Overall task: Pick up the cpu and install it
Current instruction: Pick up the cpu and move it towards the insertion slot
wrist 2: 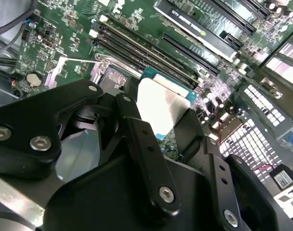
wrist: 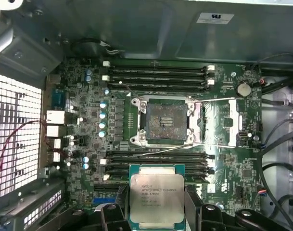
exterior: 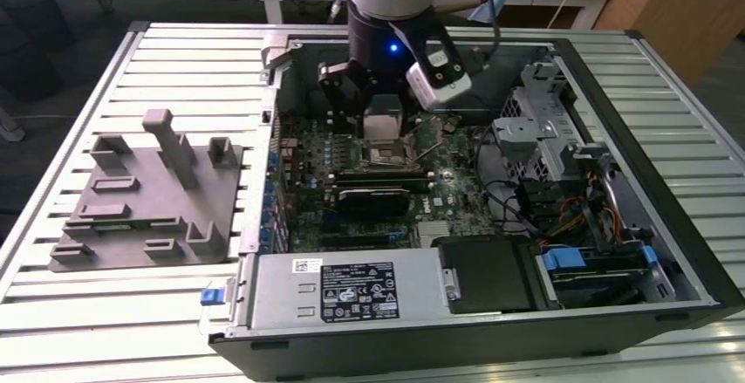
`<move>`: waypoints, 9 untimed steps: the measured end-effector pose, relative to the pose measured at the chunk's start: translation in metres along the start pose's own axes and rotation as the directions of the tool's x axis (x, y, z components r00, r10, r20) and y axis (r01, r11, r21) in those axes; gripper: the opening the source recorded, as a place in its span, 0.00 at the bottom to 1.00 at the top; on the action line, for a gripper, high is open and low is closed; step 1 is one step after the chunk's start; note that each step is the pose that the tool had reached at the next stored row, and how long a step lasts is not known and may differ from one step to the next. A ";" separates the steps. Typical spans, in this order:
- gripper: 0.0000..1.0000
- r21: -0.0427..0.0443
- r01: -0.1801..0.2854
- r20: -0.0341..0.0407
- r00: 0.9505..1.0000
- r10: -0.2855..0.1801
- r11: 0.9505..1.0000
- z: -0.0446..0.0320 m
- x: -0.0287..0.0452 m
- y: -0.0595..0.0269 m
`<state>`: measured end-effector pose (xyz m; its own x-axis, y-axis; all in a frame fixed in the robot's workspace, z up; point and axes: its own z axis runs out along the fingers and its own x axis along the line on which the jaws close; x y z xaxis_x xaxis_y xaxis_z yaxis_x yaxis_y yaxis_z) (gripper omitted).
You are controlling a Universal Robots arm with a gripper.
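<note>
– Gripper (exterior: pixel 382 135) status, please: what has it got?

– Your gripper is clamped on the cpu (exterior: pixel 382 123). Its 2 black fingers (wrist: pixel 112 217) press on opposite edges of the chip, so they stand only as far apart as the chip is wide. You can check this in both wrist views, where the silver metal top faces the camera with a greenish rim around it.

– Where is the cpu against the board?

– In the exterior view you have it held up inside the open computer case (exterior: pixel 489 344), above the green motherboard (exterior: pixel 454 193) and close over the socket (exterior: pixel 385 156). In the first wrist view the chip appears just beside the socket, not in it, and overlaps a bank of memory slots (wrist: pixel 156 161).

– And the socket itself?

– It is uncovered. You can see its dark square contact field inside the metal frame, and thin metal levers (wrist: pixel 223 99) reach out to one side. I cannot tell how high the chip hangs over it.

– Anything else nearby?

– A black card (exterior: pixel 372 198) lies on the board just past the socket, toward the power supply (exterior: pixel 349 291). You will find the grey tray (exterior: pixel 152 200) on the slatted table (exterior: pixel 70 313) at the exterior view's left, close beside the case.
</note>
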<state>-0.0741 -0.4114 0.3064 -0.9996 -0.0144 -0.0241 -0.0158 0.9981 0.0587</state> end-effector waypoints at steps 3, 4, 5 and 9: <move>0.54 0.000 0.000 -0.003 1.000 0.000 1.000 0.0027 -0.0051 0.0010; 0.54 0.000 0.000 -0.003 1.000 0.000 1.000 0.0034 -0.0067 0.0014; 0.54 0.000 0.000 -0.003 1.000 0.000 1.000 0.0041 -0.0082 0.0019; 0.54 0.000 0.001 -0.003 1.000 -0.001 1.000 0.0072 -0.0125 0.0045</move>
<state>-0.0615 -0.4063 0.2998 -0.9997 -0.0158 -0.0212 -0.0170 0.9981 0.0589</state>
